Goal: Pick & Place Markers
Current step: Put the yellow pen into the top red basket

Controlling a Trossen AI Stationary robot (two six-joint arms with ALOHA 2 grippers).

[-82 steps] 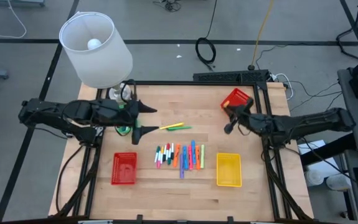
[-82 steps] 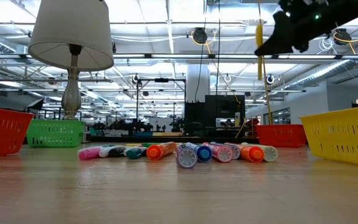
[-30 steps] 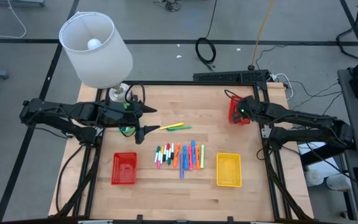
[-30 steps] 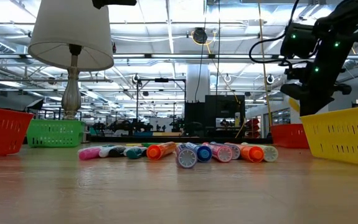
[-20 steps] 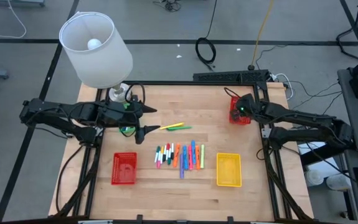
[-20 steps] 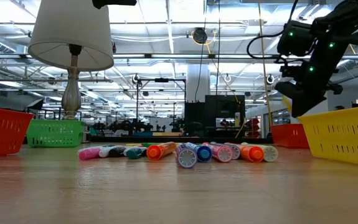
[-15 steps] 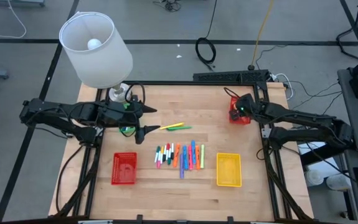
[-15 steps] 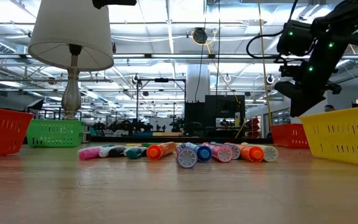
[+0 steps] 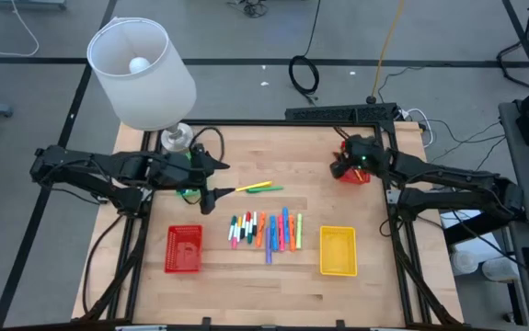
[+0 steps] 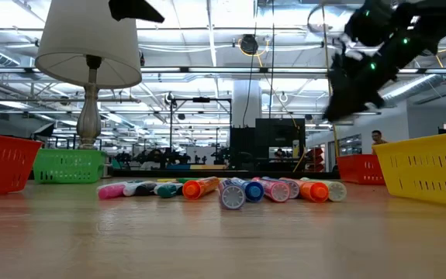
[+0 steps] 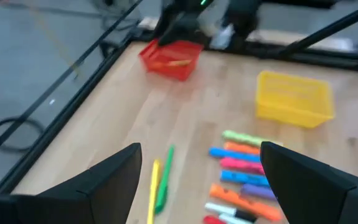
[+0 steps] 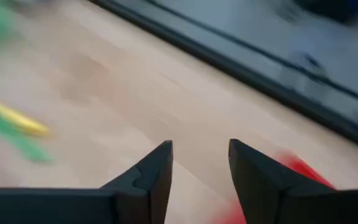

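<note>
Markers (image 9: 266,230) show no readable writing; both end effectors, left (image 9: 216,178) and right (image 9: 338,168), spread.

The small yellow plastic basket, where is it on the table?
In the high view the yellow basket sits near the table's front edge on the right side, just right of the row of markers.

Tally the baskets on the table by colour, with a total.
Red baskets: 2, one at front left, one at back right
Yellow basket: 1
Green basket: 1
Total: 4
</note>
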